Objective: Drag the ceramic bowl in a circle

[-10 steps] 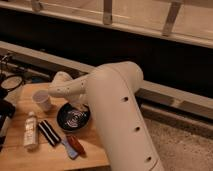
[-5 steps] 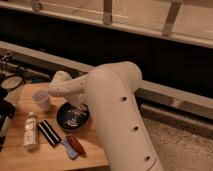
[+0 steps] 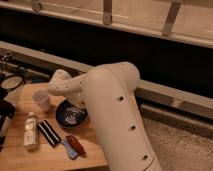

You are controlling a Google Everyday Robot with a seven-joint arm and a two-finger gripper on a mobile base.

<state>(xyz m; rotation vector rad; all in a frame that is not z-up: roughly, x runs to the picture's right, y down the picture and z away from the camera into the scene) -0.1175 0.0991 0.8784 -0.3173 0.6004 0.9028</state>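
The ceramic bowl (image 3: 70,115), dark and shallow with pale swirls inside, sits on the wooden table (image 3: 30,157) near its middle. My white arm (image 3: 112,107) reaches over from the right and bends down at the wrist (image 3: 61,84). My gripper (image 3: 76,102) is at the bowl's far rim, mostly hidden under the arm. A small white cup (image 3: 41,100) stands just left of the bowl, close to it.
A white bottle (image 3: 31,131) lies at the front left. A black striped item (image 3: 48,133) and a red and blue item (image 3: 73,146) lie in front of the bowl. Dark gear (image 3: 6,107) sits at the table's left edge. A dark wall runs behind.
The bowl and the arm's end have shifted very slightly toward the far side of the table. The cup and the other items have not moved.
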